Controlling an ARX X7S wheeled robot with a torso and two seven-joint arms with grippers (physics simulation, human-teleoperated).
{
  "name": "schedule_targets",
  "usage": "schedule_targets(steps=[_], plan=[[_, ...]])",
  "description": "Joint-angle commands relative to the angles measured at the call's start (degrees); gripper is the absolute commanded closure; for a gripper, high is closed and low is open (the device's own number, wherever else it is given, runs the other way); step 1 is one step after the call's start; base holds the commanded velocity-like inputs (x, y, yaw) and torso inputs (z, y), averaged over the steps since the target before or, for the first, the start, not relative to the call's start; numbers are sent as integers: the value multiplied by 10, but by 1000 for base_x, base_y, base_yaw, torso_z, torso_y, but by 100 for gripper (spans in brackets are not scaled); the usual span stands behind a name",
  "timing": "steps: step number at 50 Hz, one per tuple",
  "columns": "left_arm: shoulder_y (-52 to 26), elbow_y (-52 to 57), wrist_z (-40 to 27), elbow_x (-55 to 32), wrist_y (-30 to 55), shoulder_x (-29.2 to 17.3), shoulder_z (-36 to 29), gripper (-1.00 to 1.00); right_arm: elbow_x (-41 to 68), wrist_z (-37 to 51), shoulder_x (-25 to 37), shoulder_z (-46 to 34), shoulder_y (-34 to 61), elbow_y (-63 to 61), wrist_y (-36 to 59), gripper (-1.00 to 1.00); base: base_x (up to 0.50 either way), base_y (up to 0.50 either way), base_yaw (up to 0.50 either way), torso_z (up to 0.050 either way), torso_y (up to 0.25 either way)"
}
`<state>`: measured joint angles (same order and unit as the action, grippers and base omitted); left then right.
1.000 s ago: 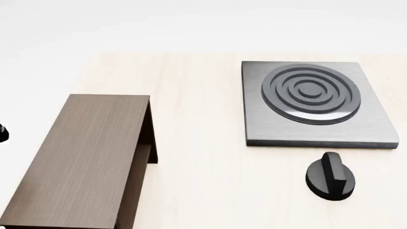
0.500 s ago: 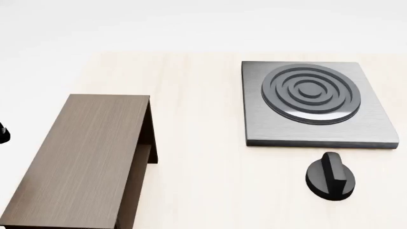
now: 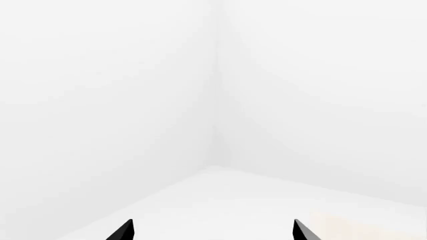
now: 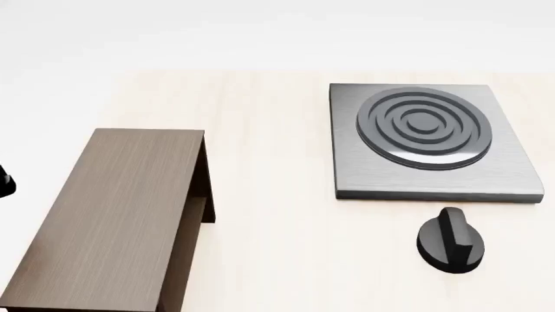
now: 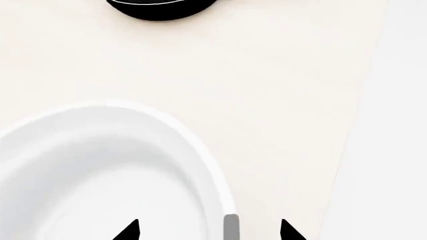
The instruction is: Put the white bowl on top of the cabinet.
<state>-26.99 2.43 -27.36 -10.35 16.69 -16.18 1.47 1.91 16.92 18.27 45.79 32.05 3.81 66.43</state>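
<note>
The white bowl (image 5: 100,165) shows only in the right wrist view, standing on the pale table, seen from above and close. My right gripper (image 5: 210,231) is open and its two black tips straddle the bowl's rim, one over the inside and one outside. The bowl and both grippers are out of the head view. The dark brown cabinet (image 4: 113,214) stands at the left in the head view, its flat top bare. My left gripper (image 3: 212,231) is open and empty, facing a white wall corner.
A grey square stove plate (image 4: 425,140) with dark rings lies at the right of the pale table (image 4: 277,195), with a black knob (image 4: 449,240) in front of it. The black knob (image 5: 160,7) lies beyond the bowl. A black arm part (image 4: 4,182) shows at the left edge.
The black arm part at the head view's left edge has shifted slightly inward and down. The cabinet, stove plate and knob have not moved.
</note>
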Motion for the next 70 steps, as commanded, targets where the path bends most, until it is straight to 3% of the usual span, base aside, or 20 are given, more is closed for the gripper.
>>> schedule_targets(steps=[1,9,10,28,45,55,70], plan=[[-1,2,-2,-3,2,-2,0,-100,11,-9,2,-17,-1,43,-21,-100,0,0,0,0,0],[0,5,-3,-4,3,-3,0,-100,1,6,1,-21,-3,52,-31,-100,0,0,0,0,0],[0,7,-3,-6,5,-3,0,-100,-3,15,-1,-14,-3,51,-39,100,0,0,0,0,0],[-1,7,-5,-9,6,-6,-1,-100,-1,14,-14,-34,-6,-36,-38,100,0,0,0,-1,0],[1,11,-7,-13,6,-7,-2,-100,-19,19,18,-138,42,-186,16,100,0,0,0,0,0],[0,9,-9,-13,2,-9,-1,-100,-26,24,55,-211,129,-189,44,100,0,0,0,0,0],[4,19,-11,-18,6,-10,-2,-100,-21,19,87,-302,297,-86,45,100,0,0,0,0,1]])
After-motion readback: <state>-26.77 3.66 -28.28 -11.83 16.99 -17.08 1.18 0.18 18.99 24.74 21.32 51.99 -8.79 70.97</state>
